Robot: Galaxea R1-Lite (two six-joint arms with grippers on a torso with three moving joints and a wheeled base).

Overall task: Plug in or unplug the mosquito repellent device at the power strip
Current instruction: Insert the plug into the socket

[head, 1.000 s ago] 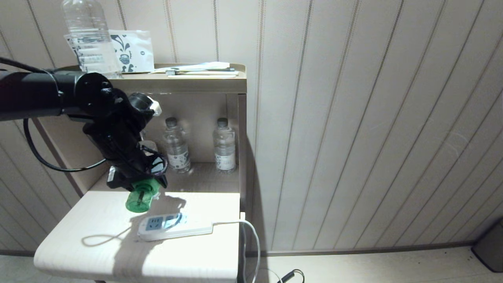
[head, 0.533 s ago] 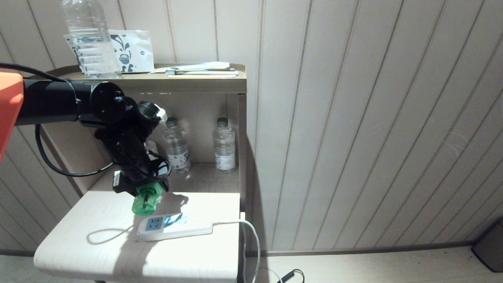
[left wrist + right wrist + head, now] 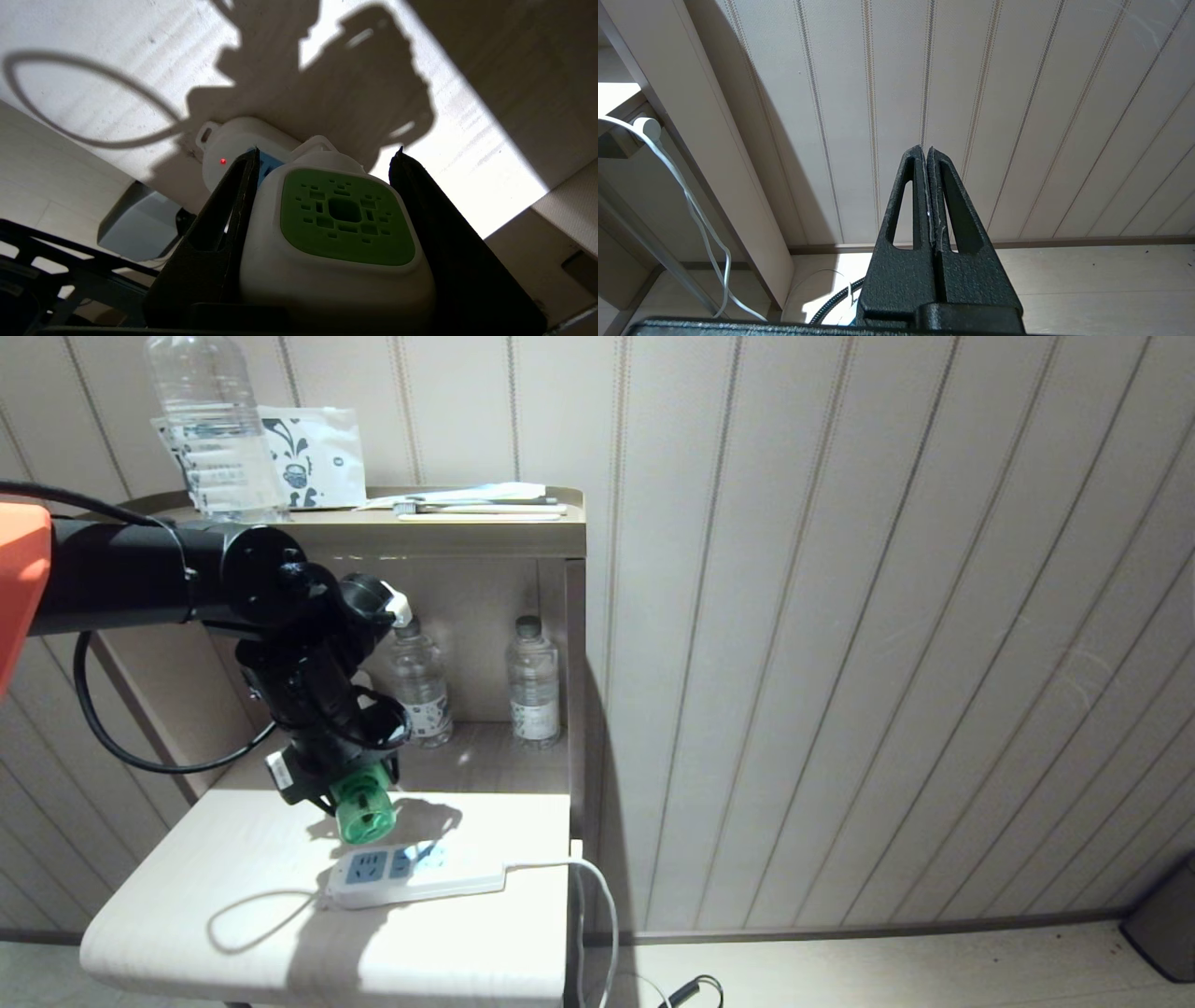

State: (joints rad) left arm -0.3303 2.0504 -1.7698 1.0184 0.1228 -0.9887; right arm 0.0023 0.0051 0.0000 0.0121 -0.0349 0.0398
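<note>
My left gripper (image 3: 350, 784) is shut on the mosquito repellent device (image 3: 362, 810), whose green bottle points down and toward the camera just above the table. In the left wrist view its white head with the green vented face (image 3: 343, 219) sits between my two black fingers (image 3: 229, 210). The white power strip (image 3: 415, 875) lies flat on the table just below and in front of the device, its blue sockets facing up and a red light (image 3: 223, 161) lit at its end. The device is not touching the strip. My right gripper (image 3: 927, 154) is shut and empty, pointing at the wall.
The pale bedside table (image 3: 233, 933) carries the strip; its white cable (image 3: 597, 896) drops off the right edge. Two water bottles (image 3: 420, 686) stand in the open shelf behind. On the top shelf are a large bottle (image 3: 210, 429), a packet and toothbrushes.
My left arm has barely moved with the device. The wrist has rolled, turning the green bottle from slanting left to pointing at the strip's left sockets.
</note>
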